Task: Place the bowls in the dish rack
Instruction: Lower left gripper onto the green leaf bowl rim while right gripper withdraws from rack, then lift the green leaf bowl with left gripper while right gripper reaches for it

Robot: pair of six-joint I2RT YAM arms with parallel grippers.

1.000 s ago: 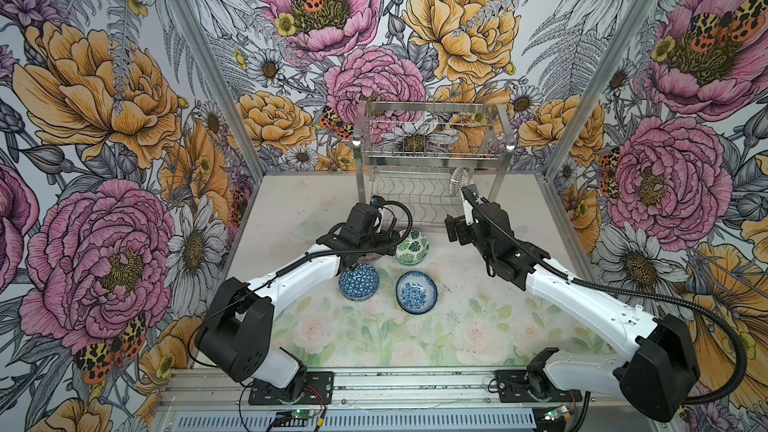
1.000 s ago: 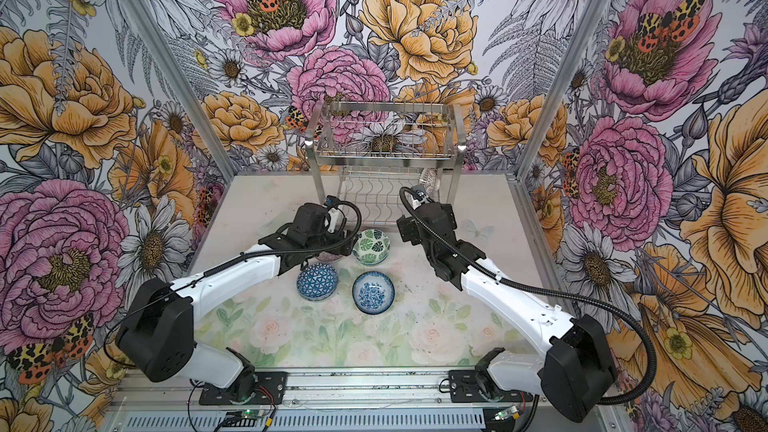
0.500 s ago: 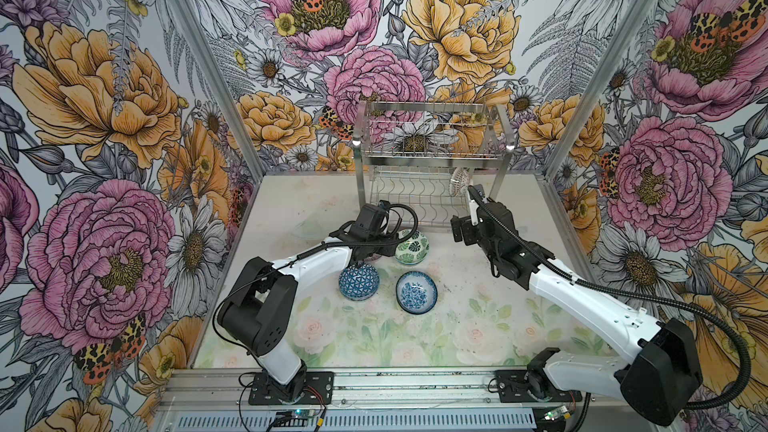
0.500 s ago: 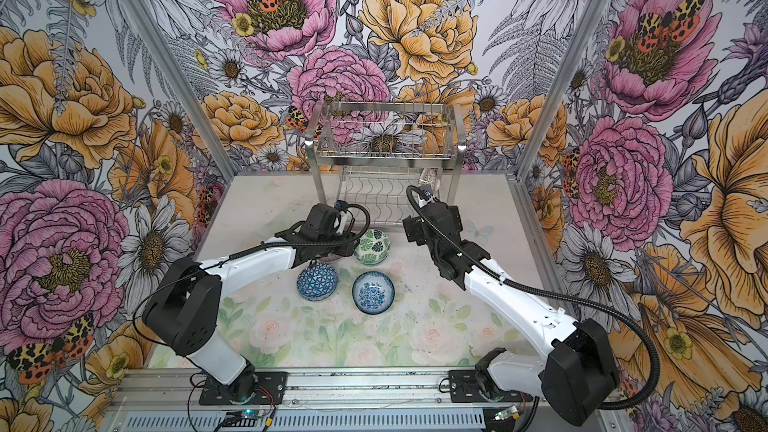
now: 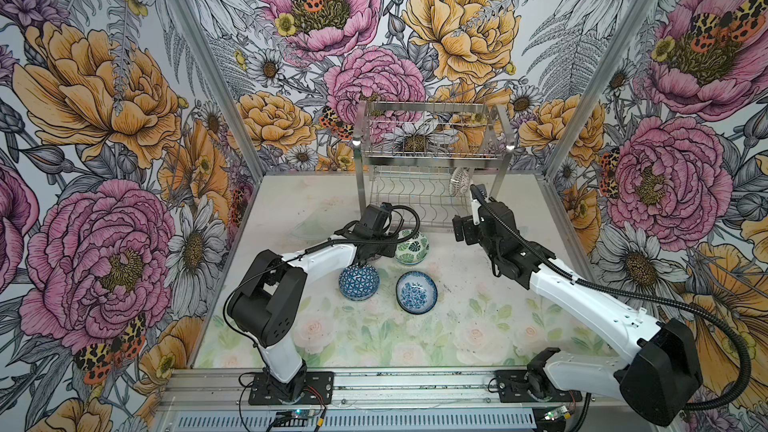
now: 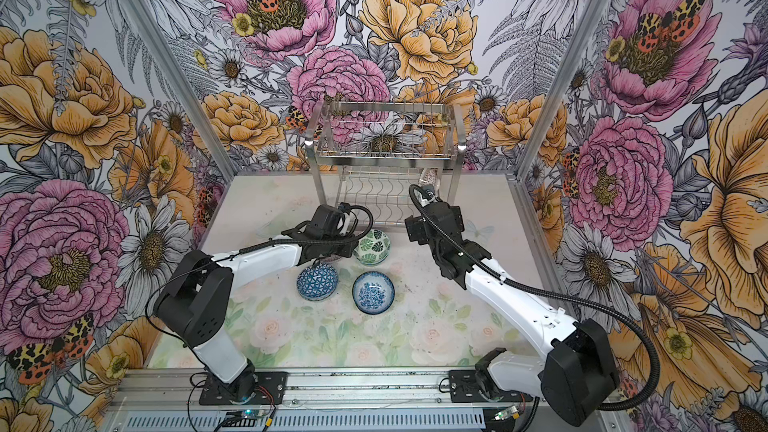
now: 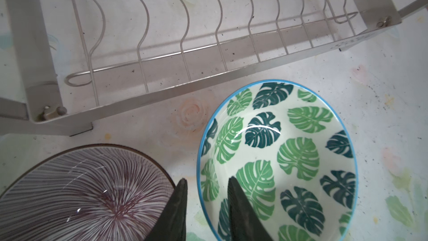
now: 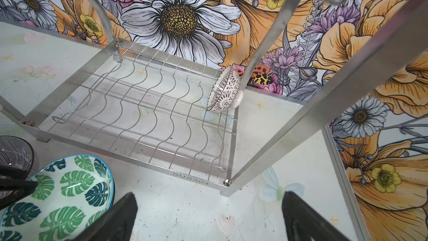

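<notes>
left pincer: both my wrist cameras show it; in both top views my own wrist covers it. My fingers stand partly apart astride the rim of the green leaf bowl, one outside and one inside. A gap shows on each side of the rim, so I have hold of nothing that I can see.
blue geometric bowl: on the surface, just beside my left forearm. It shows in both top views and in neither wrist view.
purple-lined bowl: upright, just beside my outer finger. It is plain in the left wrist view and only a dark edge in the right wrist view.
green leaf bowl: upright on the surface, just in front of the rack's lower tier; all four views show it.
blue floral bowl: upright, near the green leaf bowl but apart from it, seen in the top views only.
dish rack: at the back of the surface. The top views show its basket tier, the wrist views its wavy lower wires.
white lattice bowl: on its side at the right end of the lower tier, beside a leg. It is clear in the right wrist view and a small pale shape in the top views.
right pincer: spread wide and holding nothing, above bare surface by the rack's front right leg.
</notes>
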